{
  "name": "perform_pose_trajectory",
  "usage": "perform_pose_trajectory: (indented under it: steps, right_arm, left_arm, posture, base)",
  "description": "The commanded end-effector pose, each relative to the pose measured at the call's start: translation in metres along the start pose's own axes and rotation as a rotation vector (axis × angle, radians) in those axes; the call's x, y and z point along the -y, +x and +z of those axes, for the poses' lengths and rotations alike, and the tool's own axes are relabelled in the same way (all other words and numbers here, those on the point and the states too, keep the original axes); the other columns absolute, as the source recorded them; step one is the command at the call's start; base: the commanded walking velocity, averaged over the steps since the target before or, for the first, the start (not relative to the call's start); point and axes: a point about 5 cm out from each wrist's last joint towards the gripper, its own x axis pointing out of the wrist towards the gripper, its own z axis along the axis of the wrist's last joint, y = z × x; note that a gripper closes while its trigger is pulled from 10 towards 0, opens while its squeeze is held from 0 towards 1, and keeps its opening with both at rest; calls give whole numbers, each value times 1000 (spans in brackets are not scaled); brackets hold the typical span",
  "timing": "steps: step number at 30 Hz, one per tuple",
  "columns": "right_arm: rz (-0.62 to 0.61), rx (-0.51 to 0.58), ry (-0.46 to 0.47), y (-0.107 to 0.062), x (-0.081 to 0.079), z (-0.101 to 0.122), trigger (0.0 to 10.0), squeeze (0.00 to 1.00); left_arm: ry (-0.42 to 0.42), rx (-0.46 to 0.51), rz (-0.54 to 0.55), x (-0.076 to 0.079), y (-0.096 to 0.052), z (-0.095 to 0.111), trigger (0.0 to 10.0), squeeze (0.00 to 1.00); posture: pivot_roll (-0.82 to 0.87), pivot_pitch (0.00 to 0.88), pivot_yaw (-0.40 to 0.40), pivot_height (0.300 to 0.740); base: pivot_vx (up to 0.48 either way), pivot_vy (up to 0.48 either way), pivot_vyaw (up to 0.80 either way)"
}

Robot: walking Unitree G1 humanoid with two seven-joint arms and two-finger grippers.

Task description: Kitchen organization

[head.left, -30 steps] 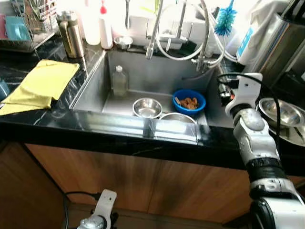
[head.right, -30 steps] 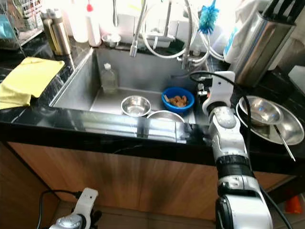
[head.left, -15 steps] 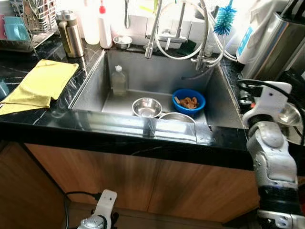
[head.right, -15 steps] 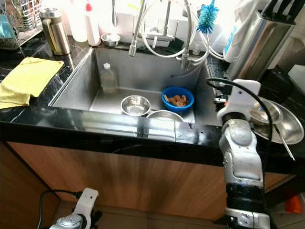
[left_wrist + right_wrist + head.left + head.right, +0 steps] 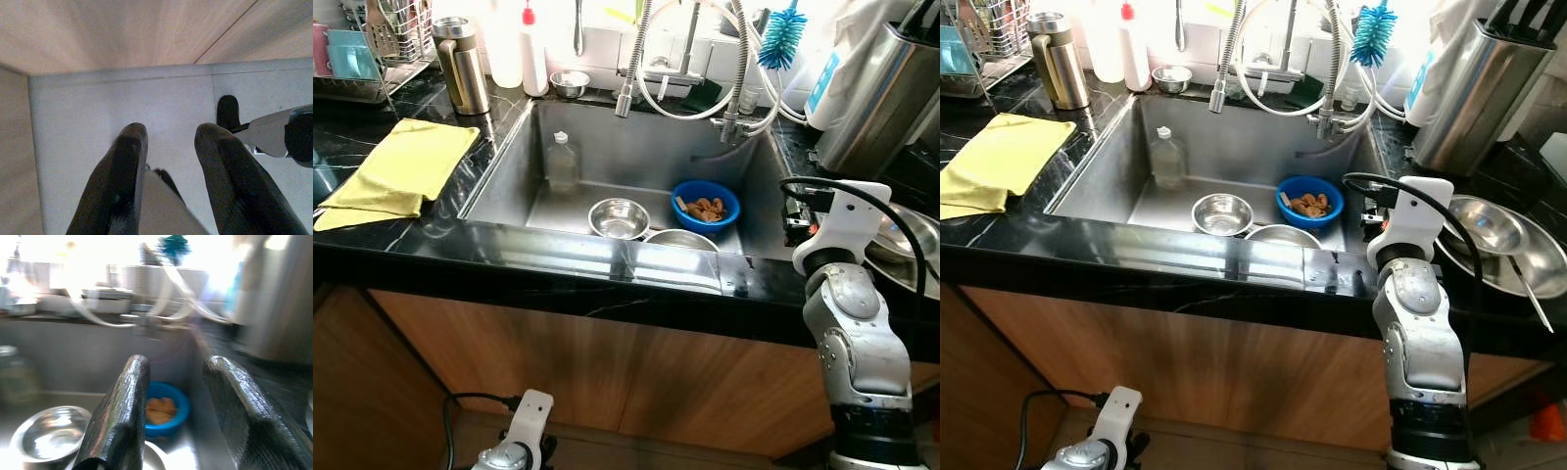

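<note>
A steel sink (image 5: 505,168) holds a blue bowl (image 5: 705,206) of brown food pieces, a steel bowl (image 5: 617,217), a second steel bowl (image 5: 678,240) against the front wall and a clear bottle (image 5: 561,163). My right arm (image 5: 850,294) is raised over the counter at the sink's right rim. In the right wrist view the right gripper (image 5: 177,364) is open with nothing between its fingers, and the blue bowl (image 5: 164,411) lies beyond them. My left gripper (image 5: 168,132) hangs open low above the grey floor by the cabinet.
A yellow cloth (image 5: 401,171) lies on the black counter on the left, near a steel flask (image 5: 462,64) and a dish rack (image 5: 372,49). A faucet with hoses (image 5: 636,59) and a blue brush (image 5: 781,39) stand behind the sink. Steel bowls (image 5: 1498,240) sit to the right.
My right arm swung right over the counter, then came part way back toward the sink's right rim. The view has shifted slightly. The left arm has stayed hanging.
</note>
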Motion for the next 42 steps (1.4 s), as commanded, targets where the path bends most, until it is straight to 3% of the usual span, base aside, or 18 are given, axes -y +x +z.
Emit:
perform_pose_trajectory:
  steps: [1, 16, 25, 29, 42]
  right_arm:
    - [30, 54, -14, -1, -4, 13, 10000, 0]
    - [85, 56, -17, -3, -11, 11, 10000, 0]
    - [67, 42, -6, -4, -6, 7, 10000, 0]
    - [45, 31, 34, -3, -3, 5, 10000, 0]
    - [52, 15, 9, -6, -2, 0, 10000, 0]
  left_arm:
    - [1, -23, -7, 3, -1, -8, 10000, 0]
    - [2, -17, 11, 0, -1, -7, 10000, 0]
    - [8, -22, 24, -3, -2, -9, 10000, 0]
    - [14, -20, 37, -5, -2, -9, 10000, 0]
    - [22, -14, 48, -8, -2, -5, 10000, 0]
  posture:
    - [194, 66, -111, 732]
    - [199, 71, -106, 732]
    - [199, 74, -99, 732]
    - [200, 73, -96, 732]
    - [200, 73, -94, 732]
  base:
    - [0, 0, 800]
    - [0, 0, 800]
    - [0, 0, 787]
    - [0, 0, 119]
    - [19, 0, 0]
